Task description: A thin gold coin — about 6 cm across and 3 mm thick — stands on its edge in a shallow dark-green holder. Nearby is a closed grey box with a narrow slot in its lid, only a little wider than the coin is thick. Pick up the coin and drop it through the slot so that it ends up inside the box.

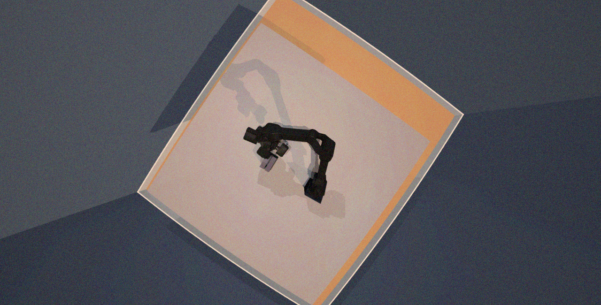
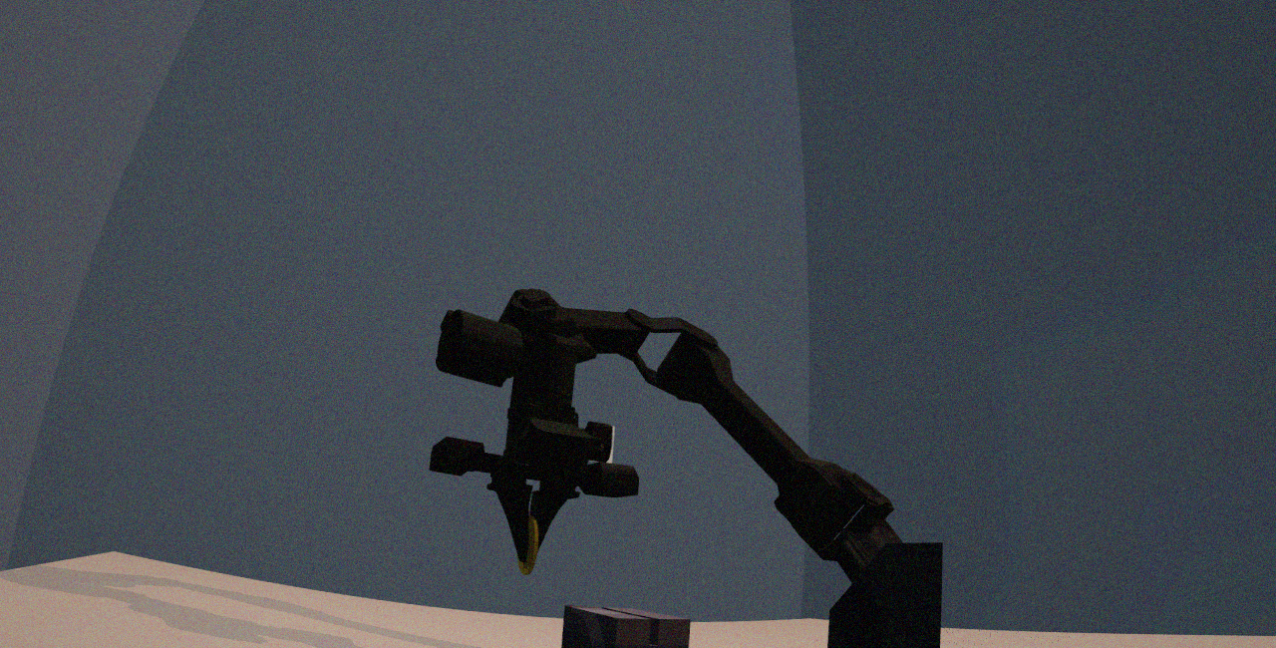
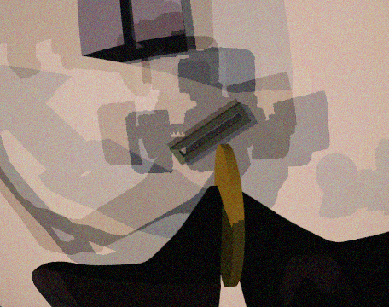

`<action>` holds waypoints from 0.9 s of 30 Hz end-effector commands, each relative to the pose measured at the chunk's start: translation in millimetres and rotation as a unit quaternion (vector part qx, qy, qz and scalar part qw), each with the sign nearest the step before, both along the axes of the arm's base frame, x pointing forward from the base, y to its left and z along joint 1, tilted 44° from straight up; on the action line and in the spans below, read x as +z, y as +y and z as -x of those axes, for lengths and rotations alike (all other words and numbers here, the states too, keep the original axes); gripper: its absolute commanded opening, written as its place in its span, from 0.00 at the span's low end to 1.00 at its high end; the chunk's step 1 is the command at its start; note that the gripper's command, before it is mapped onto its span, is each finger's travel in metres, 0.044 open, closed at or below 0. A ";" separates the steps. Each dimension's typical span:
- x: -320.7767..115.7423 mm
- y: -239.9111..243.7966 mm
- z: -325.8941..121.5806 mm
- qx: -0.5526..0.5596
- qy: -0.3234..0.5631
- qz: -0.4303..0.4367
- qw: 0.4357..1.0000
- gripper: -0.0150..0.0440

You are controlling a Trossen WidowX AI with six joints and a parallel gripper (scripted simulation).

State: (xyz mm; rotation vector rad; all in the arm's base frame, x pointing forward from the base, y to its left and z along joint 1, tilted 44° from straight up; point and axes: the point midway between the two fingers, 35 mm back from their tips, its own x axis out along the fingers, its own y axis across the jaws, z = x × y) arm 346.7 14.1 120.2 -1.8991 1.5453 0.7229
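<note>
Claw (image 2: 531,545) pts down, well above the surface (image 2: 178,608), clenched on the gold coin (image 3: 230,217); coin sits edge-on btwn the two dark fingers, lower rim sticking out past the tips. In the wrist view the dark-green holder (image 3: 213,132) lies on the surface just beyond the coin's far rim, w/ the grey box (image 3: 129,2) further off at upper left, slot running lengthwise across its lid. From the exterior view the box (image 2: 624,626) sits below and a bit right of the claw, apart from it.
</note>
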 end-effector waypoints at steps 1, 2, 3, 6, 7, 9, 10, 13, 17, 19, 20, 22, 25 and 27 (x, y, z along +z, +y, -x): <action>0.4 -0.5 1.6 0.026 0.025 0.008 0.999 0.25; 0.4 -0.5 1.6 0.026 0.025 0.008 0.999 0.25; 0.4 -0.5 1.6 0.026 0.025 0.008 0.999 0.25; -0.8 0.7 1.9 0.027 0.025 0.007 0.999 0.25; -2.3 2.3 2.4 0.027 0.025 0.007 0.999 0.25; -6.0 5.9 3.5 0.027 0.026 0.006 0.999 0.25; -7.8 7.8 4.1 0.027 0.026 0.006 0.999 0.25; -13.2 13.2 6.0 0.027 0.026 0.005 0.999 0.25; -20.4 20.4 8.8 0.027 0.026 0.004 0.999 0.25; -24.0 24.0 10.3 0.028 0.026 0.003 0.999 0.25; -25.8 25.7 11.1 0.028 0.026 0.003 0.999 0.25; -29.4 29.2 12.8 0.028 0.027 0.003 0.999 0.25; -34.7 34.4 15.4 0.028 0.027 0.002 0.999 0.25; -38.2 37.7 17.3 0.028 0.027 0.002 0.999 0.25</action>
